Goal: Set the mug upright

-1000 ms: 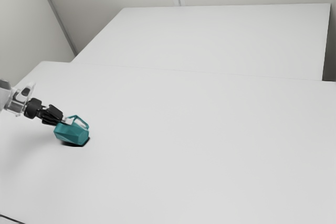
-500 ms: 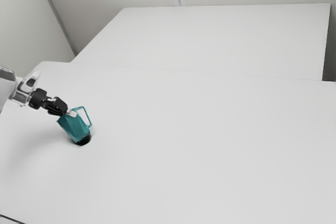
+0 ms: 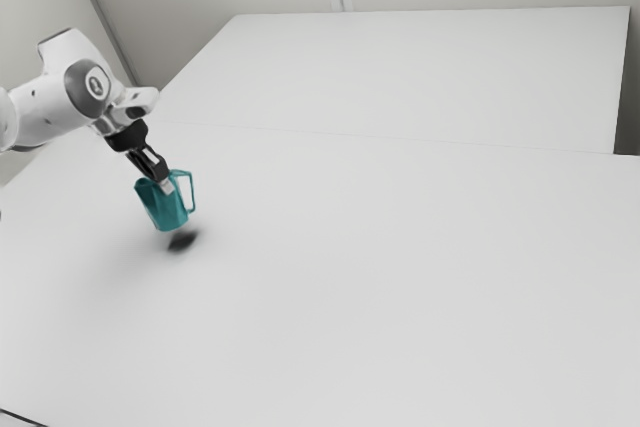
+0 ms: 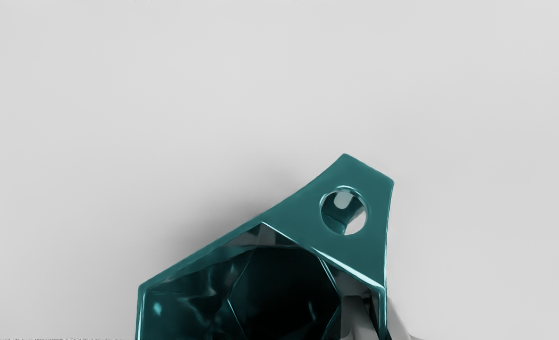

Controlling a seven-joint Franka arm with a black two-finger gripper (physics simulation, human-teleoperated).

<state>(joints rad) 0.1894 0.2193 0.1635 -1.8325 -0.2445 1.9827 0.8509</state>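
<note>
Your gripper (image 3: 166, 187) is clamped on the wall of the mug (image 3: 168, 211), one finger (image 4: 359, 321) inside and the other outside. The mug hangs above the table (image 3: 400, 277), nearly upright, its rim leaning toward eleven o'clock in the exterior view. There, from the mug, your arm (image 3: 50, 107) is toward ten, the handle (image 3: 192, 195) at two, the shadow (image 3: 182, 242) at five.
</note>
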